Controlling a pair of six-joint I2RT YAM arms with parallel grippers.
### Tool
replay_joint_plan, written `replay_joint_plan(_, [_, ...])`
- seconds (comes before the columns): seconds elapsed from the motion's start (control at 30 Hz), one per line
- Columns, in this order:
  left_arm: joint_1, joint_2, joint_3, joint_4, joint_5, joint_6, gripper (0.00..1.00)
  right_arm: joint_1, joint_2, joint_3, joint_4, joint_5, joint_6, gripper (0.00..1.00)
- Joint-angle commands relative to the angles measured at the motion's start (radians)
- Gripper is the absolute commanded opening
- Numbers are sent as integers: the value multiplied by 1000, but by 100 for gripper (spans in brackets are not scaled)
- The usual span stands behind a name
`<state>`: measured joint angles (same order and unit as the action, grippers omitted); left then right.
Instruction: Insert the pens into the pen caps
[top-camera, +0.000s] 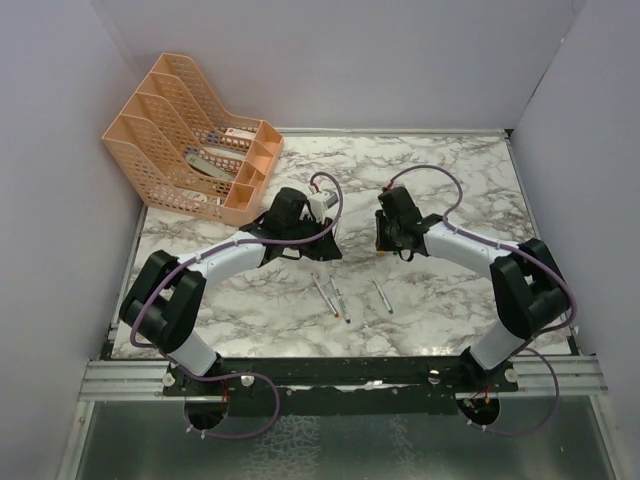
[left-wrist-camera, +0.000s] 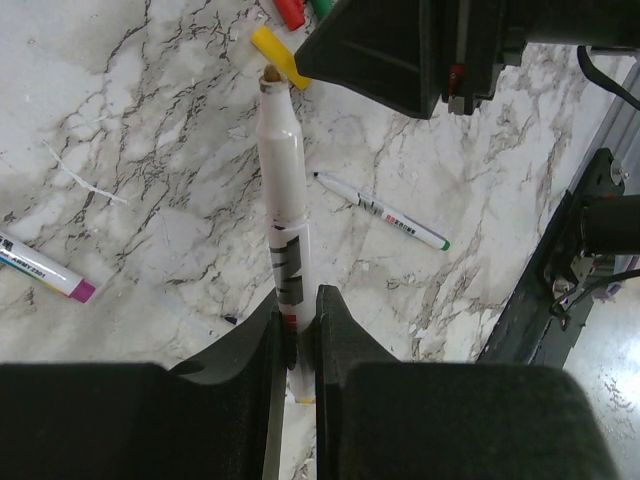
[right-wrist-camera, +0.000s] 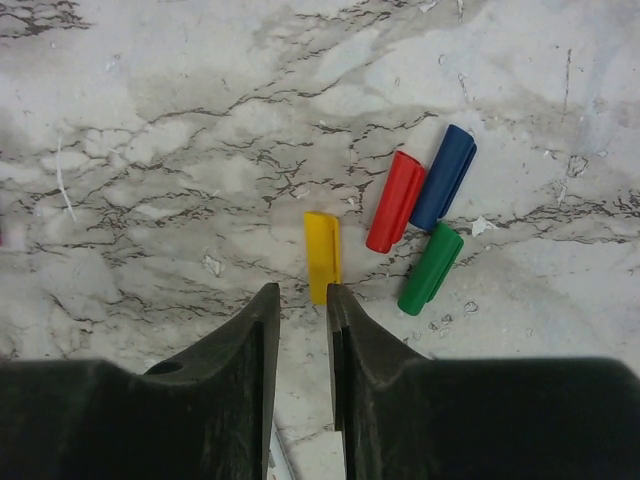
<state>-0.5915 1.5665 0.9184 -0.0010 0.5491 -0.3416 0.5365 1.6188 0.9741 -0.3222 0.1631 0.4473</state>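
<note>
My left gripper (left-wrist-camera: 297, 300) is shut on a white pen (left-wrist-camera: 280, 170) and holds it above the table. The pen's tip points at the yellow cap (left-wrist-camera: 276, 55), but is well clear of it. My right gripper (right-wrist-camera: 302, 290) is open with a narrow gap. The yellow cap (right-wrist-camera: 322, 255) lies flat on the marble just ahead of its fingertips. Red (right-wrist-camera: 395, 200), blue (right-wrist-camera: 443, 175) and green (right-wrist-camera: 431, 268) caps lie together to its right. In the top view the left gripper (top-camera: 325, 228) and right gripper (top-camera: 385, 238) face each other mid-table. No separate purple cap shows.
Three pens (top-camera: 322, 295) (top-camera: 340, 303) (top-camera: 382, 297) lie on the marble in front of the grippers. One with a green tip (left-wrist-camera: 380, 212) and one with a purple end (left-wrist-camera: 45, 270) show in the left wrist view. Orange trays (top-camera: 190, 150) stand at the back left.
</note>
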Motion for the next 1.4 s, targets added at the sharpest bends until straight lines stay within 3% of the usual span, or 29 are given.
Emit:
replay_joint_plan(0.0, [-10, 16, 39, 16, 2, -1, 0, 2, 45, 43, -1, -19, -30, 26])
replay_joint_plan(0.93, [-12, 56, 54, -1, 21, 18, 0, 2, 145, 86, -20, 82, -52, 27])
replay_joint_plan(1.37, [-11, 60, 51, -2, 19, 16, 0, 2, 168, 72, -3, 50, -50, 28])
